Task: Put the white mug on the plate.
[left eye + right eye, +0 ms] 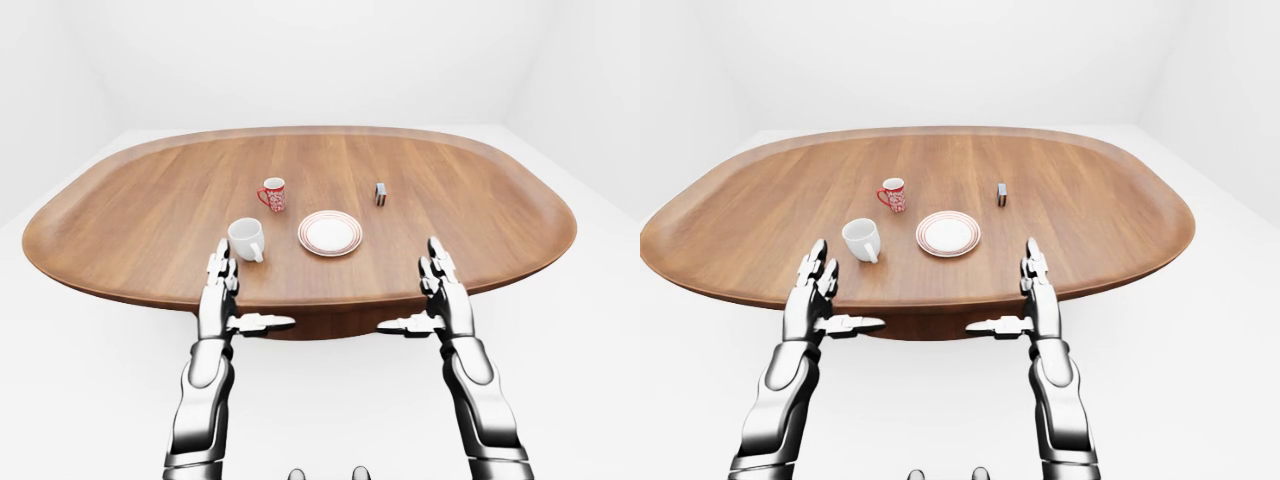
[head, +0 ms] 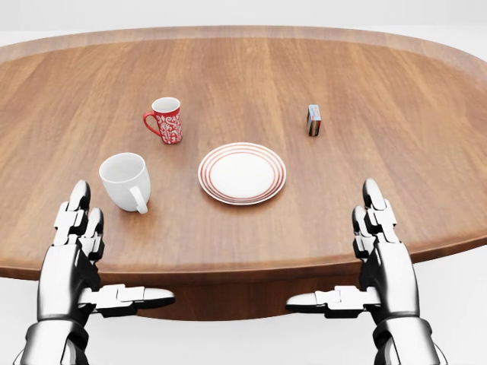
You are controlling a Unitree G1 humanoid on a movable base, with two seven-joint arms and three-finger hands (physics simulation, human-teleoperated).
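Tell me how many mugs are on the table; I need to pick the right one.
2: the white mug lies left of the plate in the head view, and the red-patterned mug stands above it. None looks hidden.

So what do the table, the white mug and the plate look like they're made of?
The table looks like varnished wood: brown grain running in plank lines, with a soft sheen. The white mug looks like glazed ceramic: plain, smooth and thick-walled. The plate seems ceramic too, white with red rings. It is a render, so this is only how they appear.
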